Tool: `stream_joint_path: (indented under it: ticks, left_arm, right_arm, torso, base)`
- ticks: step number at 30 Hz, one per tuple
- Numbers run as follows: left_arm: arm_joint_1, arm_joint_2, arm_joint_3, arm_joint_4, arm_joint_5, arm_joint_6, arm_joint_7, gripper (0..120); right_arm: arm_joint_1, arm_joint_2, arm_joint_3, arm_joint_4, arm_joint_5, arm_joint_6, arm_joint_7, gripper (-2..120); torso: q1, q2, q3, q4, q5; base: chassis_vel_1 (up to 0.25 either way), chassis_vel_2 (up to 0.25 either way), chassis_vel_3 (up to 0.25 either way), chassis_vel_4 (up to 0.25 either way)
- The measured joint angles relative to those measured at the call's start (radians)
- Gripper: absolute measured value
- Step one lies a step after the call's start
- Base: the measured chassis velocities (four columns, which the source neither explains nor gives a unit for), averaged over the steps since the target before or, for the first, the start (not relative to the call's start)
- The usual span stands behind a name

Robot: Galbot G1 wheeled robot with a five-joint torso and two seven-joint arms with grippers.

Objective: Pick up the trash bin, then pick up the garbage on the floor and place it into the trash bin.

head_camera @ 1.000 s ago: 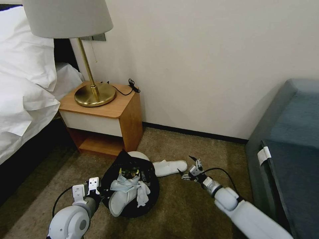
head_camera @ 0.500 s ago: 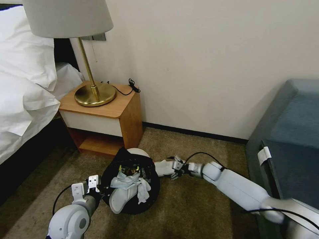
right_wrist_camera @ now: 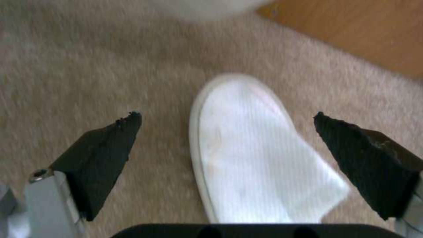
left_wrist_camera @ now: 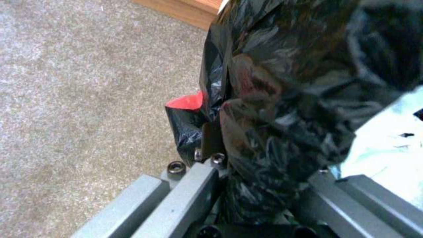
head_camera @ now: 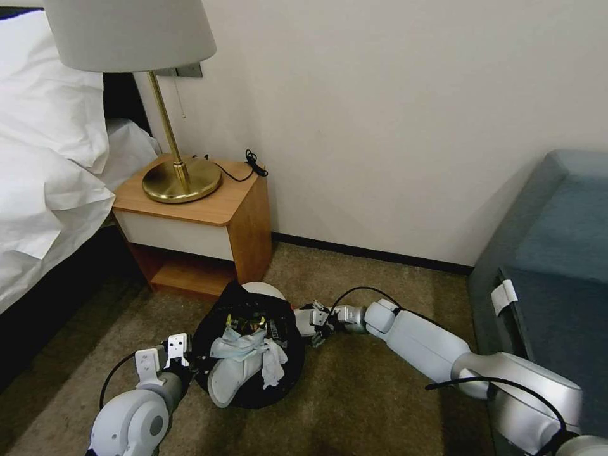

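With the right end effector (right_wrist_camera: 227,142) spread wide astride the flat white fabric slipper (right_wrist_camera: 255,155) on the carpet, its pads may skid off when closing, while the left end effector (left_wrist_camera: 260,198) stands clenched on the crinkly black-bagged round trash bin (head_camera: 250,348), already crowded.

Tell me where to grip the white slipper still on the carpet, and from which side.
Grip the slipper across its width at the closed upper, coming from above. It lies flat on the carpet, and the right gripper already straddles it, open, one finger on each long side, beside the trash bin.
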Motion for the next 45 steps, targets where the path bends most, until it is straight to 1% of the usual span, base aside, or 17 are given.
stream_joint_path:
  ticks: [2, 9, 11, 14, 20, 31, 45]
  left_arm:
    - [0.004, -0.001, -0.002, -0.002, 0.002, 0.0, 0.0, 0]
    - [0.009, -0.004, -0.003, -0.005, 0.006, 0.0, 0.0, 0]
    - [0.014, -0.006, -0.003, -0.009, 0.01, 0.0, 0.0, 0]
    - [0.02, -0.007, -0.007, -0.013, 0.013, 0.0, 0.002, 0]
    - [0.031, -0.01, -0.009, -0.014, 0.025, 0.0, 0.009, 0]
    - [0.049, -0.017, -0.008, -0.028, 0.041, 0.0, 0.013, 0]
    - [0.042, -0.031, -0.005, -0.029, 0.052, 0.0, 0.014, 0]
  right_arm:
    - [0.006, 0.008, 0.013, -0.034, -0.016, 0.002, -0.015, 100]
    - [0.023, 0.035, 0.063, -0.114, -0.053, 0.006, -0.021, 100]
    - [0.047, 0.061, 0.114, -0.182, -0.095, 0.021, -0.024, 100]
    - [0.066, 0.071, 0.14, -0.214, -0.104, 0.024, -0.024, 100]
    - [0.087, 0.081, 0.172, -0.231, -0.106, 0.024, -0.018, 100]
    - [0.121, 0.127, 0.218, -0.27, -0.118, 0.023, 0.012, 100]
    - [0.119, 0.155, 0.235, -0.292, -0.127, 0.004, 0.027, 100]
  torso:
    - [0.0, 0.0, 0.0, 0.0, 0.0]
    - [0.0, 0.0, 0.0, 0.0, 0.0]
    - [0.0, 0.0, 0.0, 0.0001, 0.0]
    - [0.0, 0.0, 0.0, 0.0, 0.0]
    - [0.0, 0.0, 0.0, 0.0001, 0.0]
    - [0.0, 0.0, 0.0, 0.0002, 0.0]
    - [0.0, 0.0, 0.0, 0.0, 0.0]
  base:
    - [0.0, 0.0, 0.0, 0.0]
    - [0.0, 0.0, 0.0, 0.0]
    - [0.0, 0.0, 0.0, 0.0]
    - [0.0, 0.0, 0.0, 0.0]
    - [0.0, 0.0, 0.0, 0.0]
    - [0.0, 0.0, 0.0, 0.0]
    - [0.0, 0.0, 0.0, 0.0]
